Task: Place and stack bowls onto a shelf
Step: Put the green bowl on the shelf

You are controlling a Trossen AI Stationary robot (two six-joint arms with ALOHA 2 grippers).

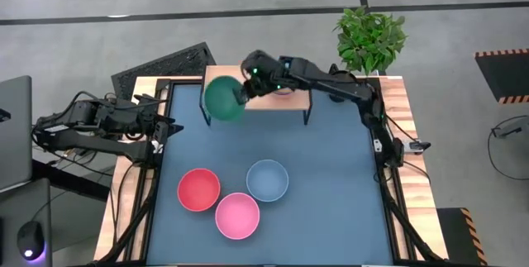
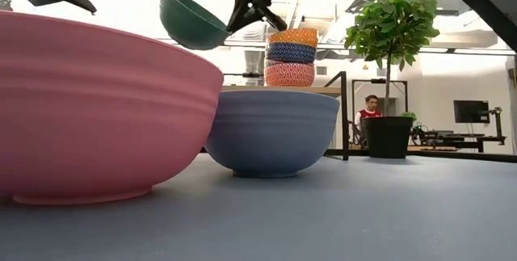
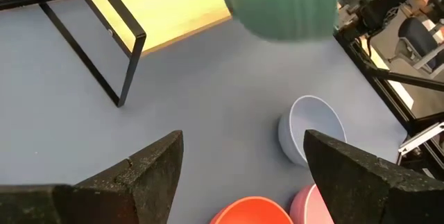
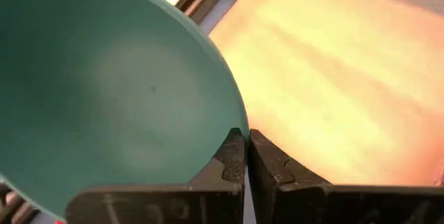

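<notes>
The right fingers are clenching the rim of the green bowl, holding it tilted in the air at the near left corner of the shelf; in the right wrist view the two fingers are pinching the bowl's edge with the light wooden board spreading out just beyond them. From table height the green bowl is hanging clear of everything, and beside the fingers a stack of small patterned bowls is sitting on the shelf, orange at the bottom, blue above it, yellow on top. Well apart from the right fingers, on the near part of the table, the red bowl, the pink bowl and the grey-blue bowl are resting upright close together. The left fingers are standing released and empty over the table's left edge, with the grey-blue bowl lying ahead of them
</notes>
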